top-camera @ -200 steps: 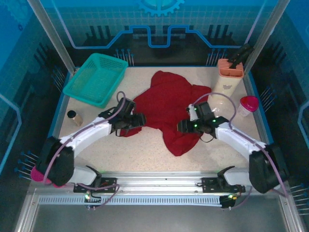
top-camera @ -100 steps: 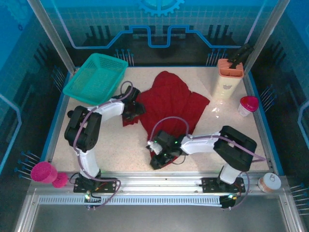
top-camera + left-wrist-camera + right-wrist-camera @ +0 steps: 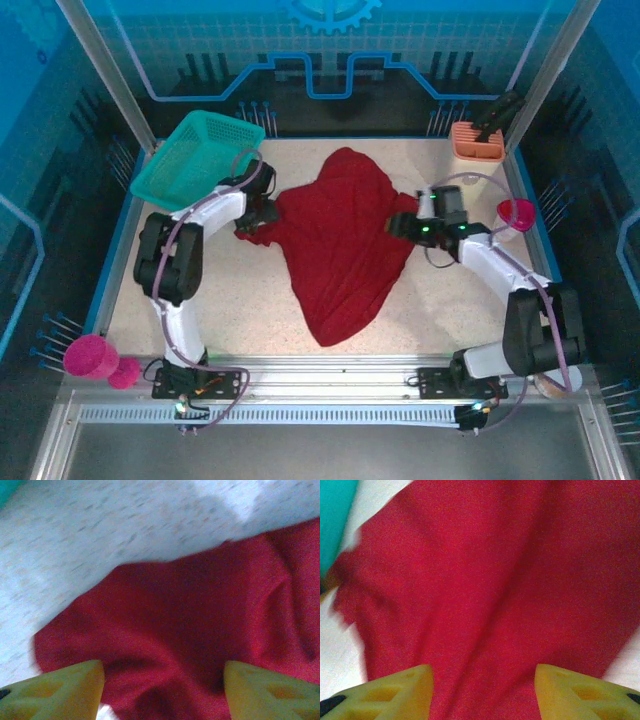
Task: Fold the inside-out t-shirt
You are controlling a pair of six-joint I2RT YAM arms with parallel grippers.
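The t-shirt (image 3: pixel 340 240) lies in the middle of the tabletop (image 3: pixel 250 310). It is spread loosely and not flat: a broad upper part narrows to a rumpled tail toward the near edge, with soft creases running through it. No fold has been made yet, so this looks like the smoothing and arranging stage.

The left gripper (image 3: pixel 265 213) sits at the shirt's left edge, low over a corner of cloth. In the left wrist view its fingers (image 3: pixel 55 690) stand wide apart, with red fabric lying between and under them and nothing pinched. The right gripper (image 3: pixel 398 226) is at the opposite edge, also wide, its fingers (image 3: pixel 395 692) spread above the cloth without closing on it. One gripper at each side suits pulling the shirt taut from both edges, probably the reason for this placement.

A teal basket (image 3: pixel 195 160) stands just beside the left arm, and an orange holder (image 3: pixel 475 140) and a pink cup (image 3: pixel 515 215) stand near the right one, all clear of the shirt.
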